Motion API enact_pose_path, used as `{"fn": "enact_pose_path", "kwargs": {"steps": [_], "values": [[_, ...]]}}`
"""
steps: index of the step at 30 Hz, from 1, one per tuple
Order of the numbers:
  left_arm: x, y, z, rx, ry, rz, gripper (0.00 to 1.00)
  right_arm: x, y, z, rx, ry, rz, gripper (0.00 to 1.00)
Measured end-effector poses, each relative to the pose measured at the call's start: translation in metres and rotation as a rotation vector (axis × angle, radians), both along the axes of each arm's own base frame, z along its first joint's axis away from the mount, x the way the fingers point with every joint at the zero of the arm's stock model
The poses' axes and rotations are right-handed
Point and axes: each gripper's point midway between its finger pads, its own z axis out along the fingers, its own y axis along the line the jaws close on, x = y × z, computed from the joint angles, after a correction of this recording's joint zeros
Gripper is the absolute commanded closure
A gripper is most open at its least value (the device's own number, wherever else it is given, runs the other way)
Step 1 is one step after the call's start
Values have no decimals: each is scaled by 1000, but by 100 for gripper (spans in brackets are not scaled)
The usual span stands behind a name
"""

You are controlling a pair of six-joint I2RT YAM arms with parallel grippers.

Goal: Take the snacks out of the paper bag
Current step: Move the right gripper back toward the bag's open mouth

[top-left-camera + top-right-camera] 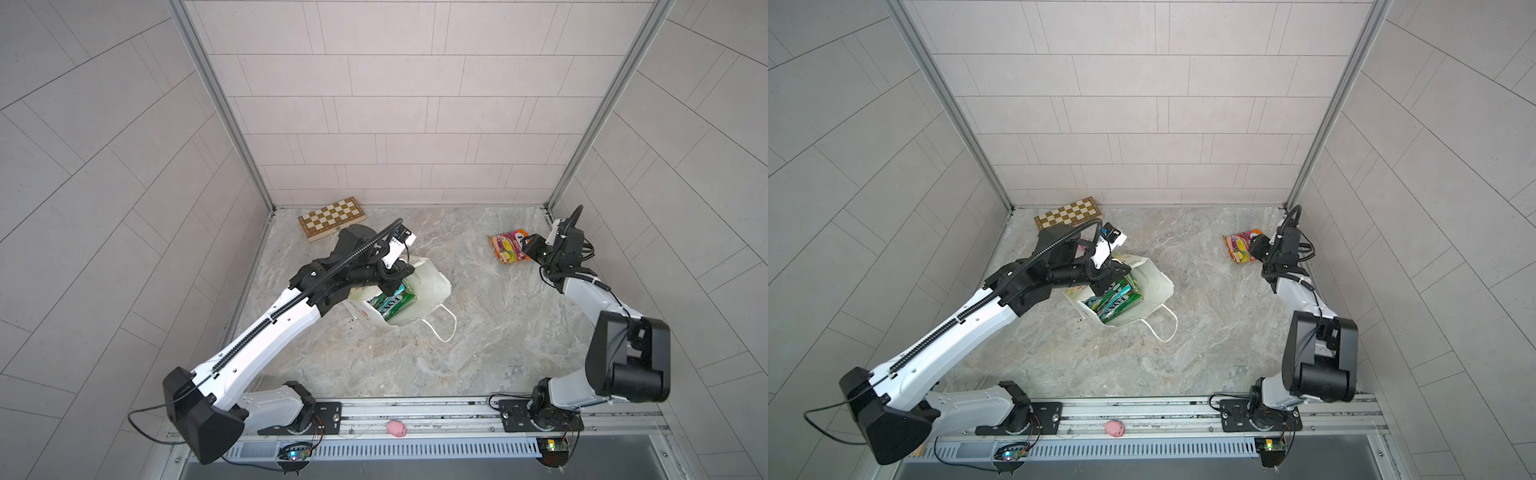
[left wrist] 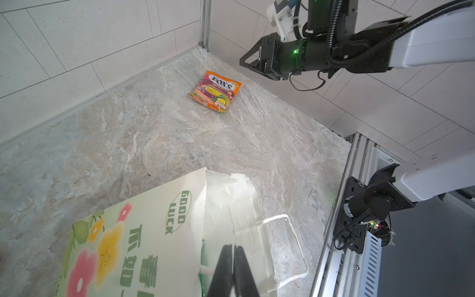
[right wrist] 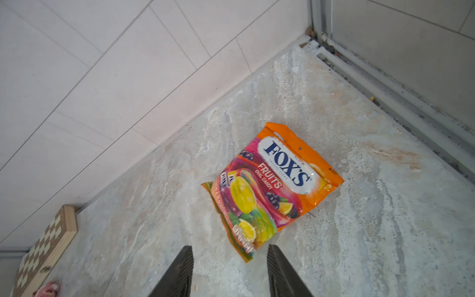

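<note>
Watch the right pincer [image 3: 230,247]: jaws apart, nothing in them. The near corner of the orange packet [image 3: 272,185] sits just beyond the tips, roughly between them, so a low pull-away could snag that corner and drag it. The packet lies flat on the worktop [image 1: 478,332] near the far right corner, well apart from the paper bag [image 1: 432,286]; that one counts as out, by my read. The left pincer [image 2: 233,247] is closed at the bag's mouth edge, beside a cord handle; can't tell if paper is pinched. The bag leans with its mouth open, green and teal packets [image 1: 395,301] stacked inside, just beside that pincer. Likely trouble: the thin paper tears, or the light bag drags along when you pull a packet. Glossy film may also slip from the grip.
</note>
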Motion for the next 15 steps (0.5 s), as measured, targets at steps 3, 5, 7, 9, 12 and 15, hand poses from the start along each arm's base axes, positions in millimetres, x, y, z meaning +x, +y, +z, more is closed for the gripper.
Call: {"fn": "enact_pose_path", "kwargs": {"steps": [3, 5, 7, 9, 12, 15], "values": [[-7, -6, -3, 21, -12, -16, 100, -24, 40, 24, -44, -44, 114, 50], [-10, -8, -4, 31, -16, -22, 100, -41, 68, 41, -72, -89, 196, 50], [-13, -11, -5, 39, -19, -26, 100, -60, 95, 58, -92, -142, 281, 50], [-15, -12, -5, 43, -22, -27, 100, -79, 120, 73, -109, -198, 364, 50], [-15, -12, -6, 48, -26, -20, 100, -103, 152, 88, -120, -263, 485, 51], [-13, -11, -6, 53, -29, -7, 100, -120, 182, 87, -135, -271, 603, 51]]}}
